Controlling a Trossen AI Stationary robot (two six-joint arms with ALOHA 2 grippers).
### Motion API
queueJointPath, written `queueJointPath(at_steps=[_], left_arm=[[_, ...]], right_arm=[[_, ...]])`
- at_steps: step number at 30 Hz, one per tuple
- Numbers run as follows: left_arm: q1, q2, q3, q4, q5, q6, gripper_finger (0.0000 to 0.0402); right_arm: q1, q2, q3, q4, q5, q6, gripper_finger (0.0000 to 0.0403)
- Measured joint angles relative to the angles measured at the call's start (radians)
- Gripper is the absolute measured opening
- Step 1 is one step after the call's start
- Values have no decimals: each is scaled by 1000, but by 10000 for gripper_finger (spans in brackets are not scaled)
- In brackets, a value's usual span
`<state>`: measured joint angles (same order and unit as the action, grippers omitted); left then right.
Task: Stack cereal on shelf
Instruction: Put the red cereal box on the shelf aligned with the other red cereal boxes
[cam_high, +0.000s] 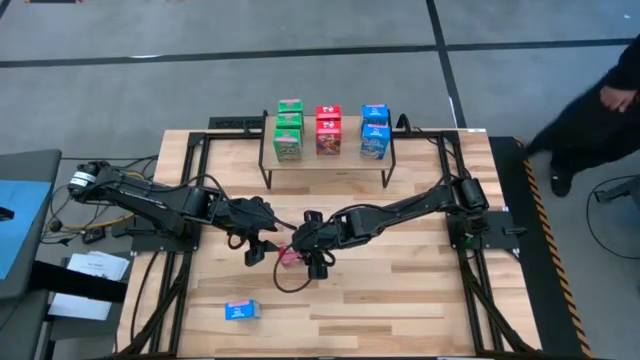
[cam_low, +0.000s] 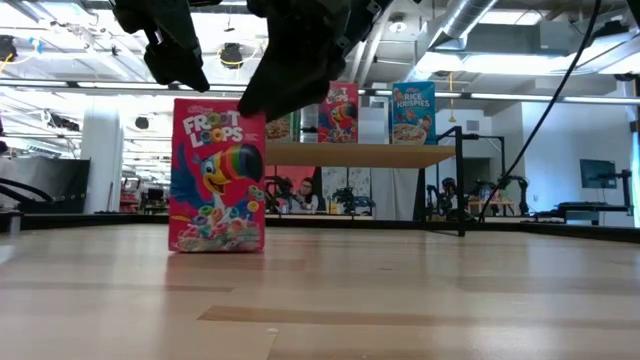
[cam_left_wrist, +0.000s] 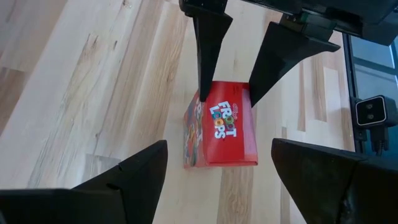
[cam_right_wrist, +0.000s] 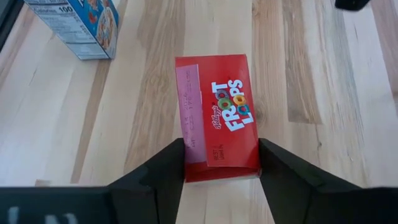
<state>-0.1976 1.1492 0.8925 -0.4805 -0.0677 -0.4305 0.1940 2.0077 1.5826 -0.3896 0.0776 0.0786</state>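
A red Froot Loops cereal box (cam_low: 218, 175) stands upright on its base at the middle of the table (cam_high: 289, 257). My right gripper (cam_right_wrist: 221, 174) comes in from the right and is shut on its top. My left gripper (cam_left_wrist: 217, 180) hangs open just left of the box (cam_high: 258, 245), touching nothing. The shelf (cam_high: 330, 163) stands at the far edge on black legs. It carries green (cam_high: 288, 130), red (cam_high: 328, 130) and blue (cam_high: 375, 130) cereal boxes. My right gripper pinches the red box's top end (cam_right_wrist: 217, 158) between its two fingers (cam_right_wrist: 168, 174), one on each broad face, by the box's right-hand edge. The fingers slant down from the table's right. The box stays upright with its base on the table.
Another blue cereal box (cam_high: 241, 311) stands upright near the table's front left. A person in dark clothes (cam_high: 600, 100) stands beyond the far right corner. Bare wood lies between the red box and the shelf.
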Motion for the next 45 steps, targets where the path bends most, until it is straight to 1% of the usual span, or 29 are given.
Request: queueJointPath(at_steps=[2,6,10,16,23,31,34,38,42,45], left_arm=[[0,0,0,0,0,0,275],[0,0,0,0,0,0,275],[0,0,0,0,0,0,275],[0,0,0,0,0,0,275],[0,0,0,0,0,0,275],[0,0,0,0,0,0,275],[0,0,0,-3,0,0,275],[0,0,0,-1,0,0,275],[0,0,0,-1,0,0,275],[0,0,0,-1,0,0,275]], right_arm=[[0,0,9,-26,0,0,209],[0,0,69,-141,0,-9,208],[-4,0,116,-218,0,-25,208],[-18,0,213,-417,1,-53,209],[-44,-14,270,-574,0,-88,209],[-100,-119,272,-637,3,-113,209],[-123,-179,272,-624,6,-146,209],[-164,-263,272,-615,42,-188,209],[-225,-340,272,-588,55,-220,209],[-275,-372,272,-562,55,-253,209]])
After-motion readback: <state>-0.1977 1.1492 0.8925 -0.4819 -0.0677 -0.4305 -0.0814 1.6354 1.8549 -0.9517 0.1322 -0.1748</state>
